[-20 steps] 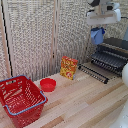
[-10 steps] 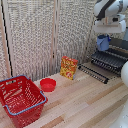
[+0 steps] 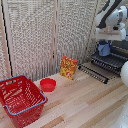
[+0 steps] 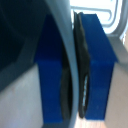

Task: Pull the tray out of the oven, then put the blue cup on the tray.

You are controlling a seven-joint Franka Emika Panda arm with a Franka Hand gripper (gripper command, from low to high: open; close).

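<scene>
The blue cup hangs in my gripper, which is shut on its rim, just above the tray. That tray is a dark rack of thin bars, drawn out of the oven at the exterior view's right. In the wrist view the blue cup fills the left part of the frame. Its wall is pinched in the gripper by dark fingers. The arm hides much of the oven's body.
A dark barred flap lies low in front of the oven. A yellow-red snack box stands against the slatted wall. A red bowl and a red basket sit toward the exterior view's left.
My gripper has come down with the blue cup, from high over the oven to just above the tray. Nothing else has moved.
</scene>
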